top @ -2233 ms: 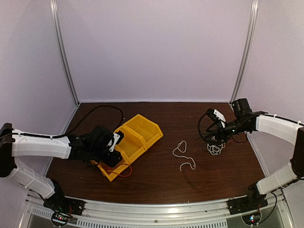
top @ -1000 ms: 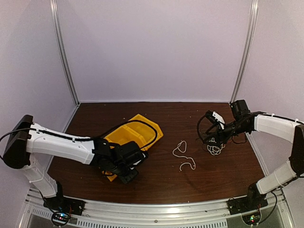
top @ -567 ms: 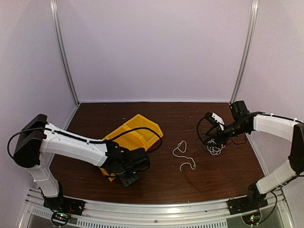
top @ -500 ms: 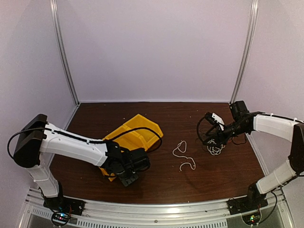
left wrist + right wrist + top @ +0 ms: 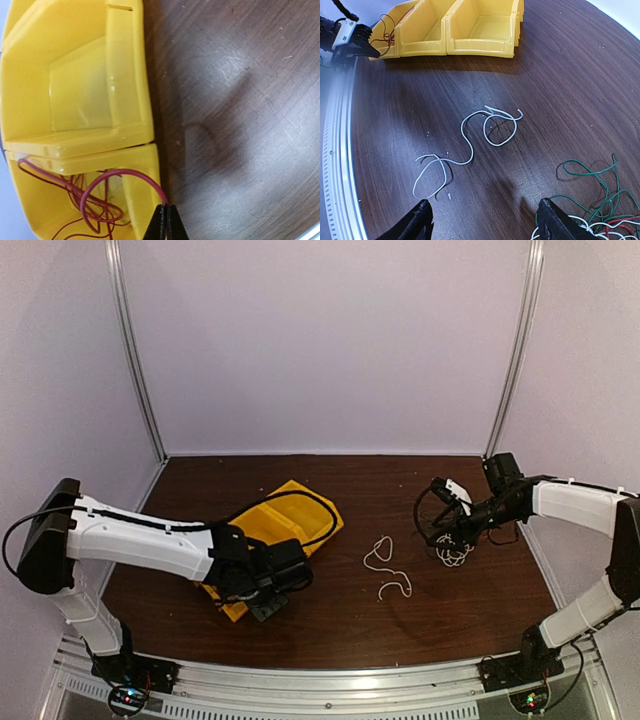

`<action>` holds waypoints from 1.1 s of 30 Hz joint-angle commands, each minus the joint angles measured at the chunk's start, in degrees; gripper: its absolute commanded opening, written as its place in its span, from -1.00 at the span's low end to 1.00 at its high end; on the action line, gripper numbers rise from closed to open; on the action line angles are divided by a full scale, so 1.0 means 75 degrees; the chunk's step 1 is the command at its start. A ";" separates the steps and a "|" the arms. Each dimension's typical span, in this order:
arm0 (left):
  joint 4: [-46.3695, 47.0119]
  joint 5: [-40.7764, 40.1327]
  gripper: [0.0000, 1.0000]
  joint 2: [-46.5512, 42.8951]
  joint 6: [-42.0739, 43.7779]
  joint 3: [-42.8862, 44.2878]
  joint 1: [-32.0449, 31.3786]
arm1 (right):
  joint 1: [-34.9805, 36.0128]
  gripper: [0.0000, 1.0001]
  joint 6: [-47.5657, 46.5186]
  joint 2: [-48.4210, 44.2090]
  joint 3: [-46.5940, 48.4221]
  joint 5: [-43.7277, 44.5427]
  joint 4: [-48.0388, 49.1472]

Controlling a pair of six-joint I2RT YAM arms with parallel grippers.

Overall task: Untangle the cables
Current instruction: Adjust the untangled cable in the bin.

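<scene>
My left gripper (image 5: 167,207) is shut on a thin red cable (image 5: 125,171) at the near corner of the yellow bin (image 5: 75,100). The rest of that red cable lies looped inside the bin's end compartment. In the top view the left gripper (image 5: 266,607) sits low at the bin's (image 5: 290,520) front edge. A white cable (image 5: 470,145) lies loose in curls on the table's middle (image 5: 385,565). My right gripper (image 5: 485,220) is open and empty above the table, beside a tangle of white, green and red cables (image 5: 592,222).
The yellow bin has further compartments (image 5: 480,25) with nothing showing in them. The tangle (image 5: 455,552) lies at the table's right side, under the right gripper (image 5: 442,525). Thick black arm cables loop over the bin and by the right wrist.
The left gripper has closed on the red cable and moved to the right at the bin's corner. The right arm has stayed put with its jaws open.
</scene>
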 commanded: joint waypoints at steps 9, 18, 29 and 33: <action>-0.0578 -0.0948 -1.00 -0.1453 -0.1394 -0.0273 0.1431 | -0.0050 0.44 -0.0112 0.0038 0.0160 -0.0112 -0.0133; 0.1091 -0.0211 -1.00 -0.1657 -0.1159 -0.1293 0.2418 | -0.0055 0.44 -0.0124 0.0056 0.0172 -0.0100 -0.0171; 0.1695 0.0138 -1.00 -0.1012 -0.1024 -0.1370 0.2489 | -0.0050 0.44 -0.0144 0.0067 0.0160 -0.0098 -0.0201; 0.1839 0.0221 -1.00 -0.0931 -0.1038 -0.1452 0.2489 | -0.0051 0.44 -0.0159 0.0073 0.0160 -0.0094 -0.0210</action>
